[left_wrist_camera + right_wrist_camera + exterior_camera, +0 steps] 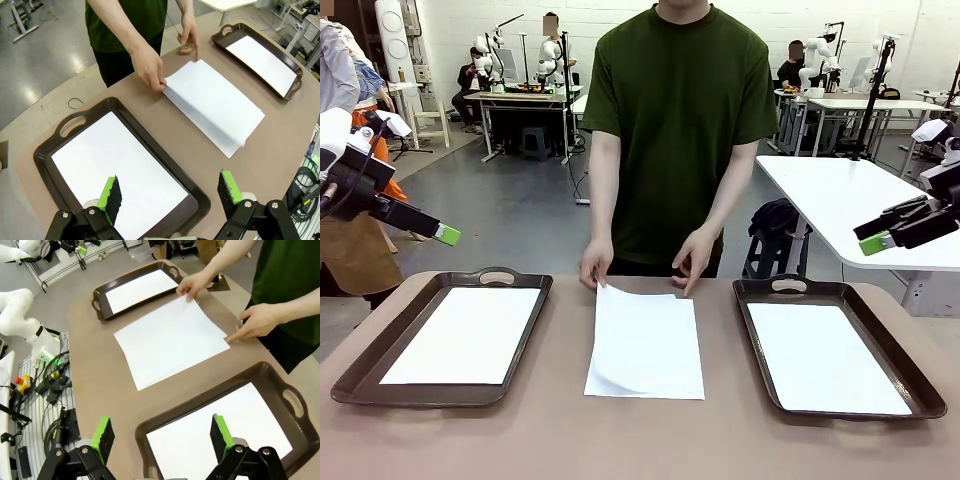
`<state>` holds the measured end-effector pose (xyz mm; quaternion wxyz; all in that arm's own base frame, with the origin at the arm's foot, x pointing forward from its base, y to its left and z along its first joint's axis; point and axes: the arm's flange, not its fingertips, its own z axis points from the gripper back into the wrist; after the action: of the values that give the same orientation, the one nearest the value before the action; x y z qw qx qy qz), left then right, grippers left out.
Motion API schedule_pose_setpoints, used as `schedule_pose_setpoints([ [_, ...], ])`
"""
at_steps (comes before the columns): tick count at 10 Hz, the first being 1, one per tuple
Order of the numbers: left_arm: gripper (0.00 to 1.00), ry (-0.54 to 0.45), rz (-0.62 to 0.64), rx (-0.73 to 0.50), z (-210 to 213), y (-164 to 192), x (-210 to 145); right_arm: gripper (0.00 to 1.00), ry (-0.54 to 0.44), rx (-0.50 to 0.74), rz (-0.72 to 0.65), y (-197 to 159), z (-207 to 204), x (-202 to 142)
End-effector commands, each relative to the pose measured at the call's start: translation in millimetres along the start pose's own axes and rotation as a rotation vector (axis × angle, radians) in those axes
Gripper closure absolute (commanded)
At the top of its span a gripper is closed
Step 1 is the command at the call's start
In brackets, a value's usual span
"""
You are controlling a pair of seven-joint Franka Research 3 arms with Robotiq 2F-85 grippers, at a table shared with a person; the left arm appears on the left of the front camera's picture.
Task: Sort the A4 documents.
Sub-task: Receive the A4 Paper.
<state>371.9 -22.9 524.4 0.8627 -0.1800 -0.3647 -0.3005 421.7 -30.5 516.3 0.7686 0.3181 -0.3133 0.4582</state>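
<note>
Currently, the left gripper (169, 192) and the right gripper (161, 434) stand open, holding nothing. The A4 documents (645, 345) lie stacked between the left tray (420, 394) and the right tray (860, 412), with a person's hand (596, 264) at their far corner.

On the brown tabletop (550, 440), the left dark brown handled tray (385, 345) holds a white paper sheet (460, 335), and the right dark brown handled tray (888, 350) holds another white sheet (825, 358). Between them lies a stack of white A4 sheets (646, 345), with the person's hands (596, 266) on its far corners.
</note>
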Motion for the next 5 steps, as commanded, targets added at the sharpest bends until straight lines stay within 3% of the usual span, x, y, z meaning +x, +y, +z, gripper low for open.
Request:
schedule_pose_setpoints([
  [1,0.0,0.0,0.003,-0.001,-0.4,1.1,-1.0,0.0,-0.021,0.007,0.011,0.4,-0.9,-0.2],
  [5,0.0,0.0,0.003,-0.001,-0.4,1.1,-1.0,0.0,-0.021,0.007,0.011,0.4,-0.9,-0.2],
])
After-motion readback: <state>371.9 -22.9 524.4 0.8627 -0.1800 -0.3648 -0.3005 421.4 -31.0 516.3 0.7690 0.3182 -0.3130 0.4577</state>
